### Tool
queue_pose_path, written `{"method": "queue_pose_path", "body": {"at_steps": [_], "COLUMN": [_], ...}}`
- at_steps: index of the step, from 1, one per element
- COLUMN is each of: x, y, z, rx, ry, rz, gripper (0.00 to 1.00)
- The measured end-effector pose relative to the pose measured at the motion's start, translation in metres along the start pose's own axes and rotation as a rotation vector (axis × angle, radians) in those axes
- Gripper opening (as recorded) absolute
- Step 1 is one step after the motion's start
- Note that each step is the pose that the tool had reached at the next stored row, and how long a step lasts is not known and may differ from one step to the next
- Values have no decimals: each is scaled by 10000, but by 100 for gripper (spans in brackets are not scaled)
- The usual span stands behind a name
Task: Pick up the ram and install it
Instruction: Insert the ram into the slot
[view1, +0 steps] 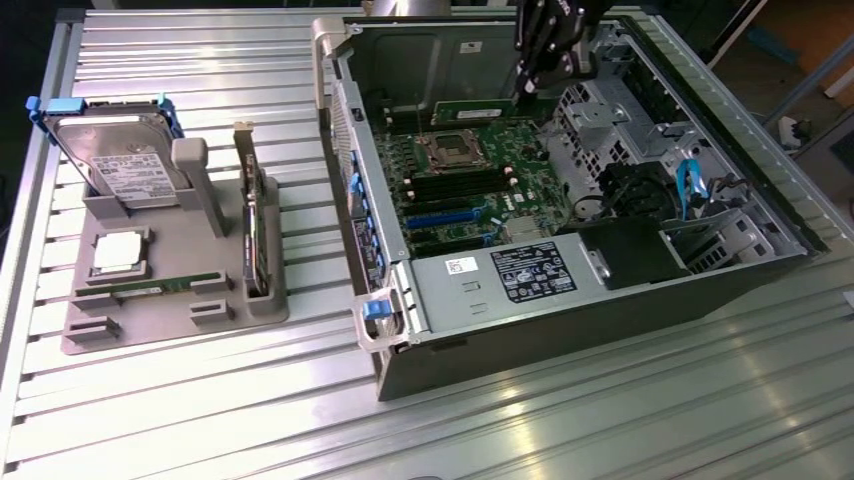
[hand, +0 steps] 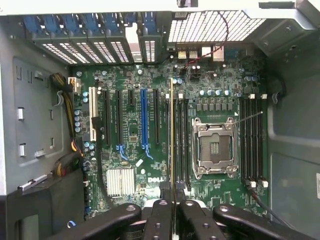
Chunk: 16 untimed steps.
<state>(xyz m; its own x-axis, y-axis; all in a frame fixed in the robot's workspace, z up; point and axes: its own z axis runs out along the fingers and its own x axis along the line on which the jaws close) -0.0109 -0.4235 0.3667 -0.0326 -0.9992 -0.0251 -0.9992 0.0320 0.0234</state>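
Observation:
The ram (view1: 474, 104) is a thin green stick hanging above the far end of the motherboard (view1: 461, 185) inside the open computer case (view1: 561, 330). My gripper (view1: 530, 88) is shut on one end of it. From the wrist, the ram (hand: 171, 135) appears edge-on as a thin gold line between my fingertips (hand: 165, 189). It runs just beside the black memory slots (hand: 181, 145) next to the empty CPU socket (hand: 214, 147). It hovers over the board, apart from the slots. More memory slots (hand: 252, 142) lie on the socket's other side.
On the exterior view's left, a grey fixture (view1: 174, 320) holds a silver hard drive (view1: 120, 165), a card standing on edge (view1: 250, 225), a square chip (view1: 118, 250) and a green strip (view1: 167, 285). Case walls, a drive cage (view1: 627, 130) and cables (view1: 687, 185) surround the board.

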Motion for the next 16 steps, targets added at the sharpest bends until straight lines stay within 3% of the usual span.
{"method": "queue_pose_path", "body": {"at_steps": [16], "x": [4], "y": [-17], "z": [295], "rx": [0], "ry": [0], "rz": [0], "gripper": [12]}}
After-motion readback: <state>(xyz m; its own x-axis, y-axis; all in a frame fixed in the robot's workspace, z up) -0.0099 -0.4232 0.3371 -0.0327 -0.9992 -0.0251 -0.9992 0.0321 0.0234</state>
